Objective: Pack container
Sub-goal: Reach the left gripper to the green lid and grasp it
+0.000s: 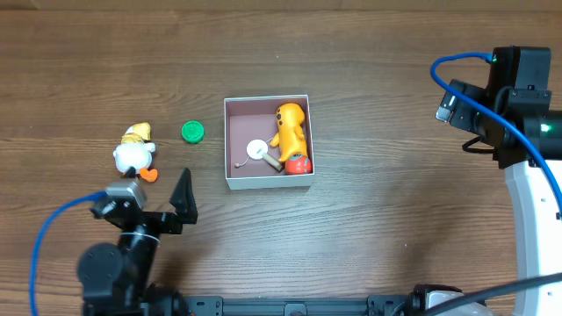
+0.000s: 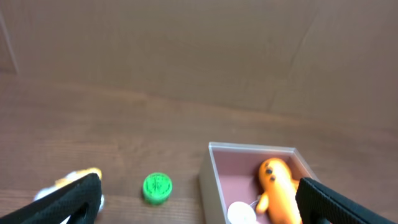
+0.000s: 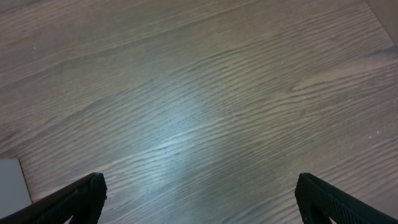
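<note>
**Op 1:** Overhead, I'm seeing the container (image 1: pixel 246 123) sitting mid-table (image 1: pixel 395 246), with the duck (image 1: pixel 134 154) and green cap (image 1: pixel 193 132) lying outside to its left.

**Op 2:** Which arm?

**Op 1:** I'm judging the left gripper (image 2: pixel 199 183) nearer, jaws spread wide and empty, cap just ahead. The right gripper (image 3: pixel 200 180) is hovering well apart, jaws likewise released.

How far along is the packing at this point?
Done: orange toy, white disc and red piece lie in the container. In hand: nothing; left gripper and right gripper are open. Left: duck and green cap, on the table beside it.
</note>
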Robot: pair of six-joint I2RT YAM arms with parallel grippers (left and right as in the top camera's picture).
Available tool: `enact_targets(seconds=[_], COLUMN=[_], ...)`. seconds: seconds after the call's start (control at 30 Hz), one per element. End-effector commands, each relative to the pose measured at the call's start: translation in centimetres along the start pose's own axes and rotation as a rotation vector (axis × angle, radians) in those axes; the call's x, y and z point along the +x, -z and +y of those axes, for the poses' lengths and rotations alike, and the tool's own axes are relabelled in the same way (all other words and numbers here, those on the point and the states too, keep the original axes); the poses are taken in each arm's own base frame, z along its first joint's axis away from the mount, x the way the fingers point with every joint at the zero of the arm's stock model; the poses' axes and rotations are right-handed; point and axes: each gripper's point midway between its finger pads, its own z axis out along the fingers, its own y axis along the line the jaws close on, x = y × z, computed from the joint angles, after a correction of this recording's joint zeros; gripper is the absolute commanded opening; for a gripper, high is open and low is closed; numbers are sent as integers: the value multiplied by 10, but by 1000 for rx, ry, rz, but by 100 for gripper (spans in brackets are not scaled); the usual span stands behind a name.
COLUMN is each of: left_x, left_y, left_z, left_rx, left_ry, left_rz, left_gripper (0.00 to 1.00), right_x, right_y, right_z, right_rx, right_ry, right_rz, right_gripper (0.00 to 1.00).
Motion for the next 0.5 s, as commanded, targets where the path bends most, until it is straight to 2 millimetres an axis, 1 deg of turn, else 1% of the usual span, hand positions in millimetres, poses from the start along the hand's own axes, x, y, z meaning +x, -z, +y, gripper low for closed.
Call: enact_targets(seconds=[0.0,0.07,0.13,0.27,0.3,0.4,0.47], left_x=[-36,-39,-36,-23,-18,11,26], left_y=[-10,-22,-34,-52,-57,-79,-90], left_z=[1,13,23,29,31,41,46], left_rx=[-54,-129,-189,-218,-222,-238,-243], left_ry=[-57,-84,-81,-52,-47,-28,-20], left_rz=[93,211,346,558,591,706,758], left_gripper=[100,100,100,100,100,100,100], right_x=[-3,-3,-3,-3,-3,-3,-3], right_y=[2,2,2,2,2,2,2], right_z=[-1,-1,-1,-1,-1,-1,-1], right_rx=[1,1,1,1,1,1,1], right_ry=[-9,-9,-9,-9,-9,-9,-8], right_rz=[-10,-10,-10,-10,-10,-10,-10], right_gripper=[100,100,100,100,100,100,100])
